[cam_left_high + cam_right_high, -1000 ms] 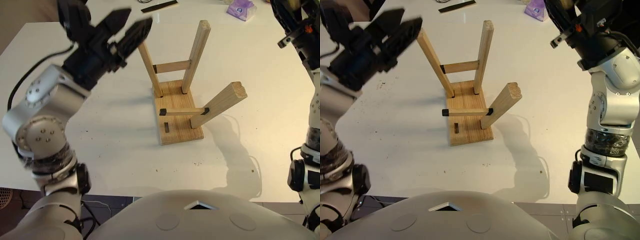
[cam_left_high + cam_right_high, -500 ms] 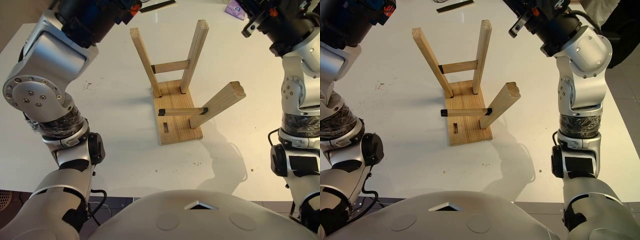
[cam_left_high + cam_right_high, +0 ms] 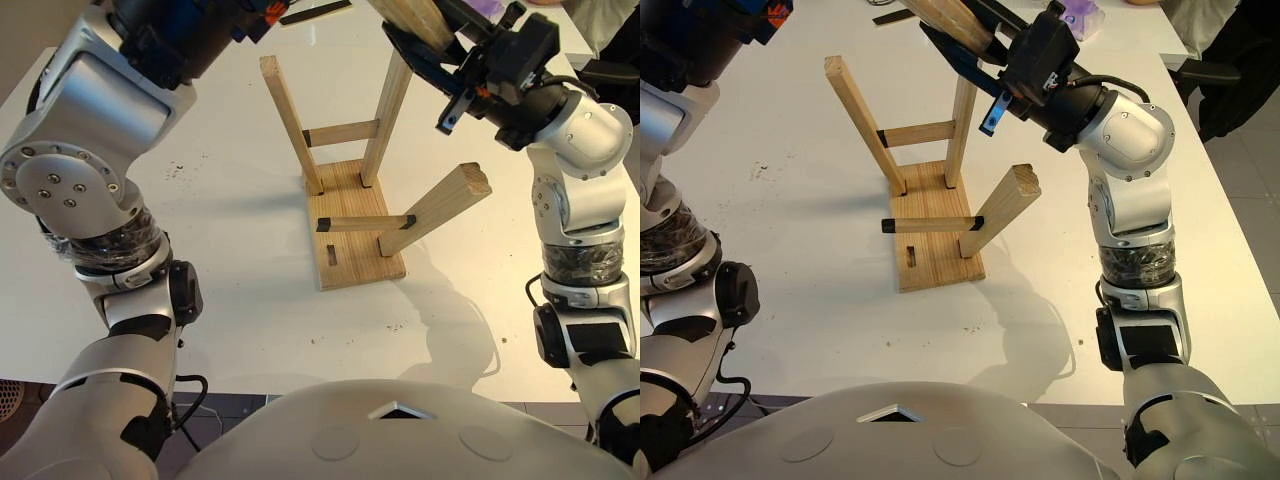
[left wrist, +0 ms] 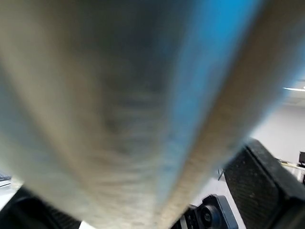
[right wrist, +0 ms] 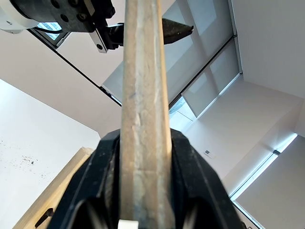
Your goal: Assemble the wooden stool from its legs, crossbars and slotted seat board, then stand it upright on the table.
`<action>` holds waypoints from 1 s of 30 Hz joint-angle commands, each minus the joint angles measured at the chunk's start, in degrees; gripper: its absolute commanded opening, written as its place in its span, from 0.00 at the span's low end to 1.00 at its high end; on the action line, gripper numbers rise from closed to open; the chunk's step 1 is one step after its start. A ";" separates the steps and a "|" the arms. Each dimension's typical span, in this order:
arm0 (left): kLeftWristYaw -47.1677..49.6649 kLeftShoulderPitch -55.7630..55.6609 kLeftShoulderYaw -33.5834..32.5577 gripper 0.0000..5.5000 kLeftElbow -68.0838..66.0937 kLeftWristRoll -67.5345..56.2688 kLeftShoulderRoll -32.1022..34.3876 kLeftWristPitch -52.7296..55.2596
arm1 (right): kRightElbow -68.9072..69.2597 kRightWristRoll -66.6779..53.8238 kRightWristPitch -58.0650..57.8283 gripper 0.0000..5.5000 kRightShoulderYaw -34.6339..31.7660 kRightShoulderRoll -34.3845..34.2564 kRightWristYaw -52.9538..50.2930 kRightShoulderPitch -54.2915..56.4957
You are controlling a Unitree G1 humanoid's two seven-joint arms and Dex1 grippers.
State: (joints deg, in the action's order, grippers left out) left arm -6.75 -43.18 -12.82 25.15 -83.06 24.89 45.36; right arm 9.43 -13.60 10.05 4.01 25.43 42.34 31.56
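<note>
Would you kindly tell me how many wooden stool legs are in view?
4. The far-left leg and far-right leg stand in the seat board, joined by a crossbar. The tilted leg leans at its near right corner. The fourth leg is gripped in the right claw.

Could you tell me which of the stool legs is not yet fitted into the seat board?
The leg held raised in the right gripper; the other three legs stand in the seat board.
</note>
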 commanded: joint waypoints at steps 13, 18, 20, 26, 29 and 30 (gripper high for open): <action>-5.42 5.47 3.54 0.38 2.42 4.66 3.56 0.75 | -6.60 6.54 10.74 0.20 0.29 2.51 0.66 2.09; -6.34 6.17 4.50 0.38 2.56 5.97 2.90 -0.16 | -7.74 7.08 11.73 0.20 0.51 2.71 0.26 2.38; -6.44 6.19 4.67 0.38 2.67 5.93 2.69 -0.63 | -7.89 8.27 11.83 0.26 0.52 2.79 -0.61 2.52; -7.86 7.51 5.75 0.38 2.66 8.75 3.33 -0.90 | -7.81 8.37 11.22 0.39 0.62 2.70 -0.52 2.24; -7.44 7.48 5.10 0.38 1.93 10.10 2.75 -2.00 | -7.58 7.07 10.66 0.39 -0.08 3.69 0.66 1.79; -7.67 7.15 4.90 0.38 1.42 11.00 2.74 -2.54 | -7.54 6.46 10.23 0.39 -0.64 4.18 1.00 1.58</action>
State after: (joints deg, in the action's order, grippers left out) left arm -13.42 -36.42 -8.61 27.00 -73.36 27.44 42.35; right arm 1.56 -5.65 21.50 4.98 27.85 42.73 32.46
